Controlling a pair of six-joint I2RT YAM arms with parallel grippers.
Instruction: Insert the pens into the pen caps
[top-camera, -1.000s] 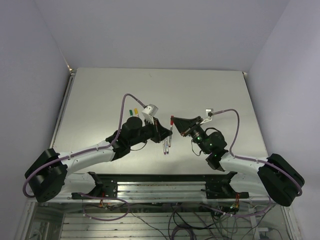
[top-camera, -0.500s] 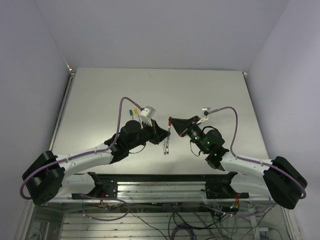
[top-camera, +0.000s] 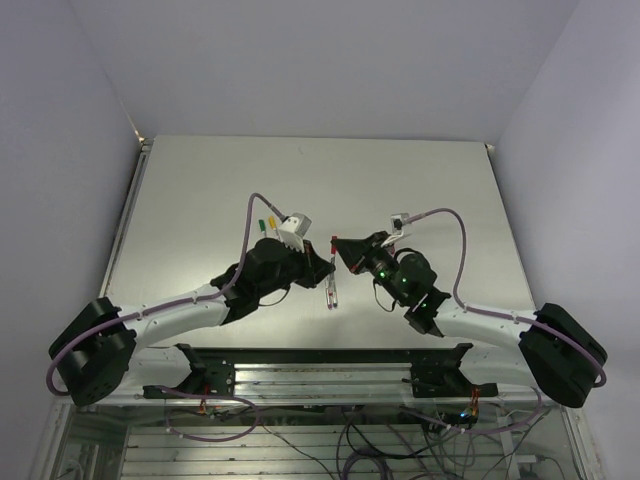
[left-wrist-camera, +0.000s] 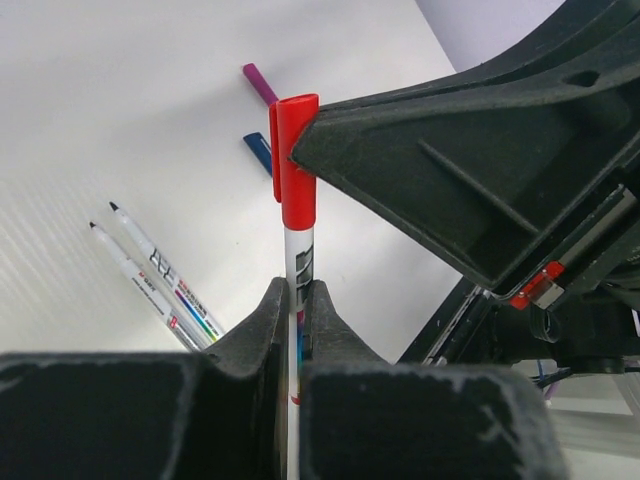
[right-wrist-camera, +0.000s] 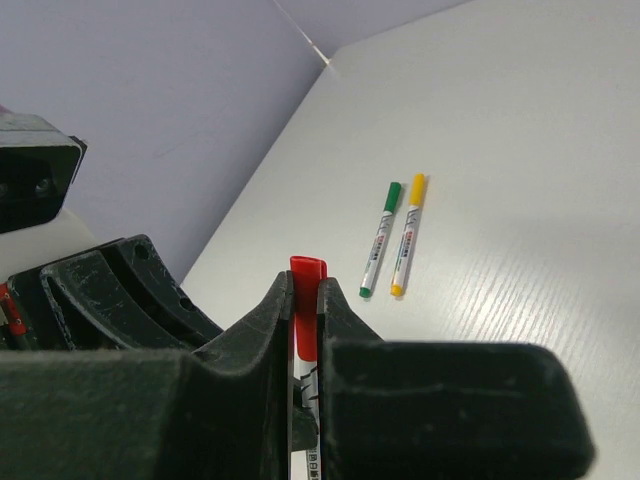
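One: Both pincers meet over the middle of the bench (top-camera: 430, 180) in the top view. The left pincer (top-camera: 322, 265) and right pincer (top-camera: 339, 247) are tip to tip, with a speck of red cap (top-camera: 333, 241) between them. The grips can't be read from up there.

Two: The left wrist view settles one. The left pincer (left-wrist-camera: 296, 296) is clamped on the pen (left-wrist-camera: 300, 262), which stands straight out of it. The red cap (left-wrist-camera: 295, 165) sits over the pen's far end.

One: And the right wrist view?

Two: The right pincer (right-wrist-camera: 305, 292) is clenched on the red cap (right-wrist-camera: 306, 300), with the pen's printed barrel showing below. I can't tell how far the cap is pushed on.

One: What else lies on the bench?

Two: The left wrist view alone shows a purple cap (left-wrist-camera: 258, 82) and a blue cap (left-wrist-camera: 258, 152) close together beyond the red one. It also shows two loose pens (left-wrist-camera: 160, 285), uncapped and lying side by side. From above, those loose pens (top-camera: 330, 293) lie just on the near side of the pincers.

One: The capped ones?

Two: The right wrist view shows the green pen (right-wrist-camera: 381, 238) and yellow pen (right-wrist-camera: 408, 233) capped, parallel and just beside each other. From above only their coloured ends peek out beside the left arm's cable.
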